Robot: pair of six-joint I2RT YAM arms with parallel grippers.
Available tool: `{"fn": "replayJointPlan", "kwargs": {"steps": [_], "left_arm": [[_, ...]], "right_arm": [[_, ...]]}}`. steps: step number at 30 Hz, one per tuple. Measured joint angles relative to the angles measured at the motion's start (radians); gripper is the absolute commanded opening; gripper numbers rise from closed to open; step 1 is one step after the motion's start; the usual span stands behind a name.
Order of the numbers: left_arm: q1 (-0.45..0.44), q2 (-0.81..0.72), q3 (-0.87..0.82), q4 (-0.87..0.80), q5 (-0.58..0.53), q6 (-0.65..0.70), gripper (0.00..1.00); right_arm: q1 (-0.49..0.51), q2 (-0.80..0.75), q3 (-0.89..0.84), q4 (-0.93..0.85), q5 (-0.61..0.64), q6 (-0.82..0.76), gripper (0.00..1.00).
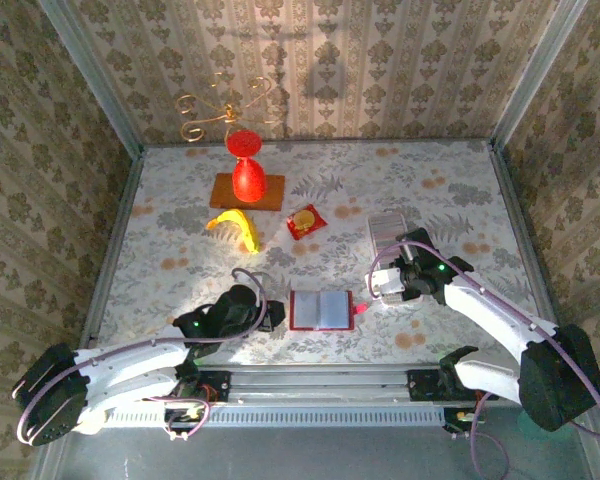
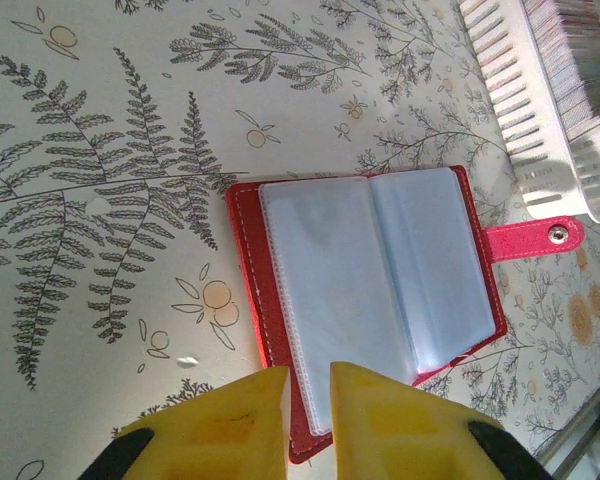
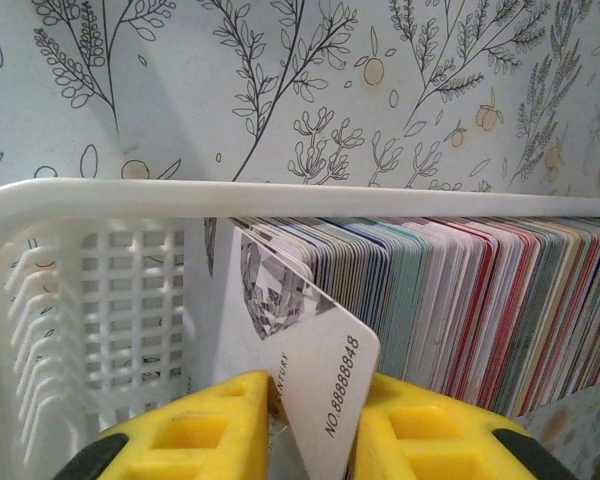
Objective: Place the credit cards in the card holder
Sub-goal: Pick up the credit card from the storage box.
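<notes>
The card holder (image 1: 320,310) lies open and flat on the table, dark red with clear sleeves (image 2: 370,270) and its clasp strap out to the right. My left gripper (image 2: 308,385) sits over the holder's near edge, its yellow fingers a narrow gap apart with nothing clamped between them; from above the left gripper (image 1: 275,315) is at the holder's left side. Many credit cards (image 3: 460,300) stand packed in a white basket (image 3: 280,197). My right gripper (image 3: 315,390) is closing on one white credit card (image 3: 310,330) with a diamond print, tilted out of the row. From above the right gripper (image 1: 392,278) is at the basket's near end.
The white basket (image 1: 385,228) stands right of centre. Behind the holder lie a red sachet (image 1: 305,221) and a banana (image 1: 235,225). A red vase (image 1: 246,170) stands on a brown board (image 1: 247,192) at the back. Walls close the table's sides.
</notes>
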Motion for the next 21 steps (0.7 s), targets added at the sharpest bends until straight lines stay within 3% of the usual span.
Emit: {"fn": "replayJointPlan", "kwargs": {"steps": [10,15,21], "left_arm": [[0.000,0.000,-0.002,0.000,0.006,-0.007,0.15],[-0.001,0.000,-0.002,0.000,0.013,-0.008,0.15],[-0.002,0.000,-0.001,-0.001,0.017,-0.008,0.18]], "right_arm": [[0.001,-0.057,0.000,-0.044,0.003,0.011,0.14],[0.009,-0.113,0.000,-0.121,-0.015,0.047,0.00],[0.055,-0.232,0.005,-0.249,-0.088,0.114,0.00]]}}
